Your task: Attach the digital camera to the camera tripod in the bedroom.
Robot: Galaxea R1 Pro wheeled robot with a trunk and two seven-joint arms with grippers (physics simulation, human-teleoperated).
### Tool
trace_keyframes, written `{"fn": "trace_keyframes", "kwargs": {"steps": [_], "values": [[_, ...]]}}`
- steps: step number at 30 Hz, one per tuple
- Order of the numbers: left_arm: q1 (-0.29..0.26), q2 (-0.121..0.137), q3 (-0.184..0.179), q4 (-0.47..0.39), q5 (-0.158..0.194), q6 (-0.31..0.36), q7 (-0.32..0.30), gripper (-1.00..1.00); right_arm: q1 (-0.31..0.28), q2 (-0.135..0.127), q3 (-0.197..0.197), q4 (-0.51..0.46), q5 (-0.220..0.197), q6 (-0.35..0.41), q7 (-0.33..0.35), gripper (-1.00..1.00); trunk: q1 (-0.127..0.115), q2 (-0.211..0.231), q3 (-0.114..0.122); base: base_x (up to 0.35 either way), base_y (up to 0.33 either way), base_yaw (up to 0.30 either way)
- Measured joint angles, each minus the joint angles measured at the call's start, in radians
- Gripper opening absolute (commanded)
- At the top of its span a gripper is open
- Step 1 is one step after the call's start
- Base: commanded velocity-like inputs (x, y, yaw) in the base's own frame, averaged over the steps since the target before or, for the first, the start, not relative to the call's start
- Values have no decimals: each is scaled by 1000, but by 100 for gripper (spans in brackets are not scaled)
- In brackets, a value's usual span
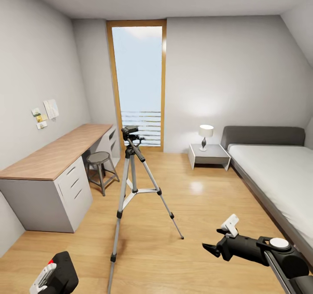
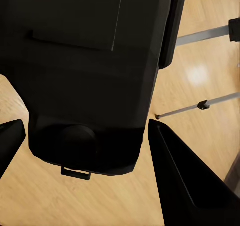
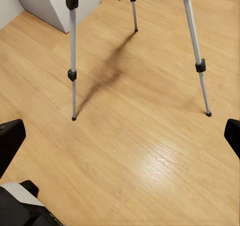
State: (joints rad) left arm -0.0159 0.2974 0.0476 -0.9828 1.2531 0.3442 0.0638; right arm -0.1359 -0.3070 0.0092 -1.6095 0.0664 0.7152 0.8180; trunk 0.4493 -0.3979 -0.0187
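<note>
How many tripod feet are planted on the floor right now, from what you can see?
3. The camera tripod stands on the wood floor: one leg runs forward toward the left gripper, one ends at a foot right of centre, and one is partly hidden behind the others.

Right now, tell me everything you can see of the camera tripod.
The camera tripod stands upright on the light wood floor, between desk and bed. Three silver-grey telescoping legs with black joints and feet spread wide, braced midway. Its black head carries a long pan handle angled downward. Nothing touches it but the floor.
</note>
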Motion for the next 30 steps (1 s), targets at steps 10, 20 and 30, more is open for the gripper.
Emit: {"fn": "trace_keyframes", "kwargs": {"steps": [10, 20, 30], "values": [[43, -1, 0, -90, -1, -6, 0, -100, 12, -7, 1, 0, 0, -10, -1, 100, 0, 0, 0, 0, 0, 0], [67, -2, -1, -115, -4, -13, -6, -100, 20, -5, 4, 1, 3, -4, -7, 100, 0, 0, 0, 0, 42, -66], [78, -1, -1, -119, -5, -43, -10, -100, 25, 2, 4, 4, 36, 0, -12, 100, 0, 0, 3, 0, 272, -233]]}}
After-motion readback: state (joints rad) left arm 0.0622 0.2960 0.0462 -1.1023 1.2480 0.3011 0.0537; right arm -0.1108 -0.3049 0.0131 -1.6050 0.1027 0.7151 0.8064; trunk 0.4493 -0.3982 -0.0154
